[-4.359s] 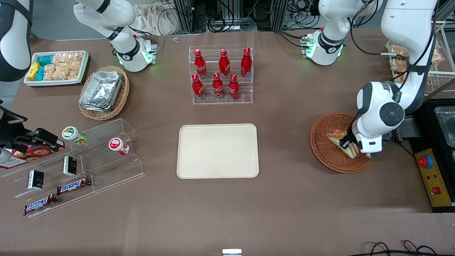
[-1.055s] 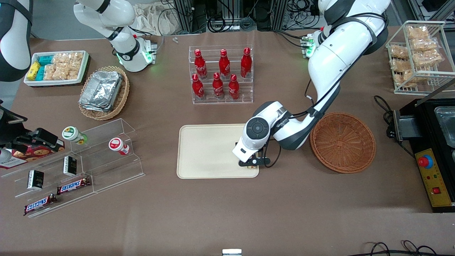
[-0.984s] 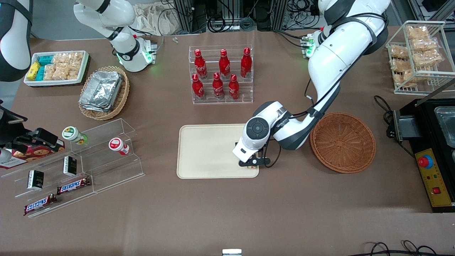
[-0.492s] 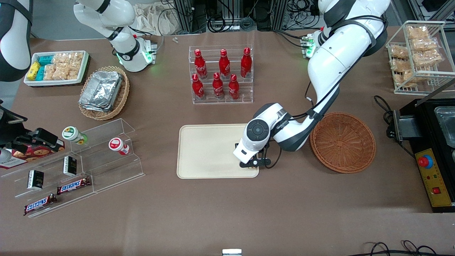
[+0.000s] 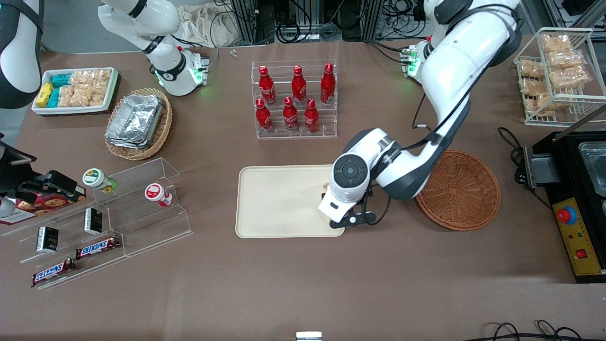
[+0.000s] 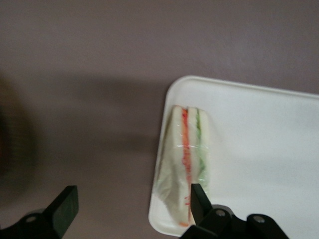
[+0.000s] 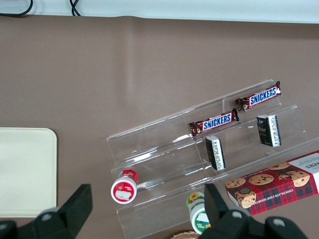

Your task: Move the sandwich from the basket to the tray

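On tray [image 6: 259, 149], sandwich [image 6: 187, 159], pincer [image 6: 130, 206] spread above

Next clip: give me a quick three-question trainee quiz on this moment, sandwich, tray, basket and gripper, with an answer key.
1. True or false: the sandwich still lies in the basket.
2. The gripper is: A) shut on the sandwich, B) open above the sandwich, C) open over the basket.
3. Fill in: the sandwich lies on the tray, close to the edge nearest the ______.

Key
1. False: it rests on the tray, and the basket shows nothing in it.
2. B: the fingers are spread, clear of the sandwich.
3. basket.
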Controlling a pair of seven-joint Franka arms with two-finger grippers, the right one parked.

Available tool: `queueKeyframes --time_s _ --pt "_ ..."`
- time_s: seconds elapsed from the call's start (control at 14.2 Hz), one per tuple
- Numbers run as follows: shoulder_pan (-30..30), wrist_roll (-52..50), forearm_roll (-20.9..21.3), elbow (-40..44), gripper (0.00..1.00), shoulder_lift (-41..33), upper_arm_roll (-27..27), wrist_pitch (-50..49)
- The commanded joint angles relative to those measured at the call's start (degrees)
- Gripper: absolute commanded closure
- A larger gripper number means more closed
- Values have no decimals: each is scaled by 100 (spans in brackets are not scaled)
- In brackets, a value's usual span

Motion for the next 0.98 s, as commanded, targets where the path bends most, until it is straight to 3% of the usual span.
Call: queueKeyframes --time_s 0.0,0.21,0.42,0.63,0.84,0.91 --pt "477 17 -568 -153 0 -744 -8 -300" --pt "848 917 -965 -258 0 -1298 18 -956" --pt "1050 1957 -1282 -643 0 -1965 378 -1337" --pt "1058 2598 -1448 -1223 0 -2721 904 -1258" --pt "980 4441 -2142 -1706 0 -3442 2036 -1249" --pt "980 4804 -2179 -1900 0 -3636 2222 -1249"
